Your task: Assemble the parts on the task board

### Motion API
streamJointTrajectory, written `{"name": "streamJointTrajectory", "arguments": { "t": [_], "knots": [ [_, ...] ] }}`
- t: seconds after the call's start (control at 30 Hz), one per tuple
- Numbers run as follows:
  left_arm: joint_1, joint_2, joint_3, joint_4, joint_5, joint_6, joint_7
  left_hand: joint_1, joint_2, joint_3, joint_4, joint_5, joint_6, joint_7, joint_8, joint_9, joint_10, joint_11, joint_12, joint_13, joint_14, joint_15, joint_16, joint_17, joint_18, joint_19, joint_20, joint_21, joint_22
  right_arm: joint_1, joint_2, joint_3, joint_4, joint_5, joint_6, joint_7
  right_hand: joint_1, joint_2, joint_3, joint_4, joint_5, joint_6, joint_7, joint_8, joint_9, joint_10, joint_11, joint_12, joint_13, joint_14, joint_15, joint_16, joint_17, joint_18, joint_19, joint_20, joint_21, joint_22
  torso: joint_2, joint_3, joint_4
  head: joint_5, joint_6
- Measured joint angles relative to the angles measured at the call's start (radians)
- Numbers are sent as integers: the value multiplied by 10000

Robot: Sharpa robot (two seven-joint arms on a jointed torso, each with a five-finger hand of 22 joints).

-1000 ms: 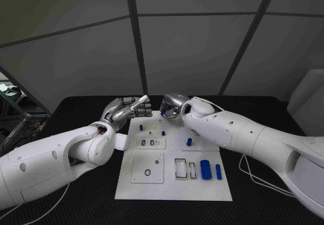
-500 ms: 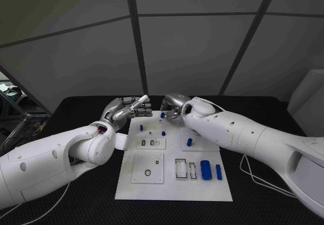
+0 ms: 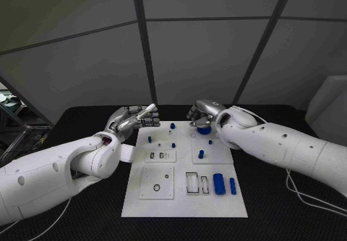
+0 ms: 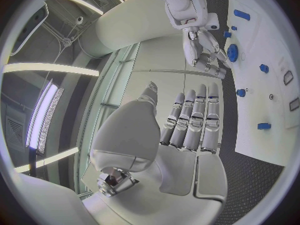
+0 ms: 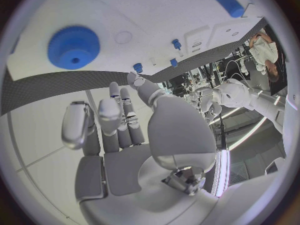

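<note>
You can see that the right hand [image 3: 203, 113] is now more to the robot's right than a second ago, when it hung close to the left hand [image 3: 134, 118] over the far edge of the task board [image 3: 184, 201]; the two hands are now well apart. A round blue part [image 3: 204, 129], which the right hand covered before, now shows on the board just below that hand. In the right wrist view the right hand's fingers [image 5: 115, 116] hold nothing. The whole head picture has shifted slightly, so the camera moved too.
</note>
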Motion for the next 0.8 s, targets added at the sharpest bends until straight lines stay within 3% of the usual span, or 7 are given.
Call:
{"name": "streamJointTrajectory", "arguments": {
  "t": [0.07,0.17,0.27,0.43,0.5,0.73,0.8],
  "knots": [
    [0,-9,0,-4,0,4,-1,0,0,0,0,0,0,0,0,0,0,0,0,0,0,0,0,0,0,0,0,0,0,0,-447,4,322,327,-1,-73,-293,-217,-223,174,0,-154,-154,0,-15,971,-253,451,288,40,-226,329,479,-28,319,-218,260,532,-13,7,-42,22,11],
    [0,-12,-1,-15,0,13,-2,0,0,0,0,0,0,0,0,0,0,0,0,0,0,0,0,0,0,0,0,0,1,0,-1028,5,737,907,58,-228,-632,-542,-838,408,0,-363,-363,-37,-20,2089,-531,1298,924,51,-493,674,937,-277,728,-507,594,950,-28,20,-107,28,25],
    [0,-12,-1,-33,0,22,-3,0,0,0,0,0,0,0,0,0,0,0,0,0,0,0,0,0,0,0,0,0,1,1,-1368,5,939,1327,172,-372,-667,-577,-1523,656,62,-440,-478,-37,0,2468,-664,3037,2655,38,-541,1267,1830,-322,938,-660,852,982,-36,33,-153,35,35],
    [0,2,-3,-79,0,41,-4,0,0,0,0,0,0,0,0,1,0,0,0,0,0,0,0,0,0,0,0,0,1,1,-1692,5,1045,1912,543,-707,-301,-432,-2538,1175,90,-468,-538,-37,36,2344,-596,8379,8276,42,-643,2162,3264,-478,970,-693,1090,981,-37,48,-187,31,26],
    [0,10,-4,-99,0,46,-4,0,0,0,0,0,0,0,0,1,0,0,0,0,0,0,0,0,-1,0,0,0,1,1,-1686,5,1031,2021,683,-805,-183,-336,-2840,1425,90,-563,-443,-36,36,2297,-571,9981,9976,59,-626,2384,3635,-476,988,-631,1105,981,-34,50,-191,20,28],
    [0,96,-4,-167,-2,71,-8,0,0,0,0,0,0,0,0,1,0,0,0,0,0,0,0,0,-1,0,0,0,2,1,-1334,4,680,2184,1125,-1108,87,-300,-3239,1824,141,-667,-338,-36,35,2522,-469,12003,12005,69,-502,2736,4305,-476,969,-547,1239,980,-22,51,-179,-51,8],
    [-1,104,-4,-179,-2,77,-8,0,0,0,0,0,0,0,0,1,0,0,0,0,0,0,0,0,0,0,0,0,2,1,-1223,4,567,2184,1216,-1171,86,-299,-3291,1877,141,-682,-323,-36,35,2521,-468,12318,12043,73,-499,2840,4486,-623,969,-547,1313,980,-22,49,-168,-62,-3]
  ]
}}
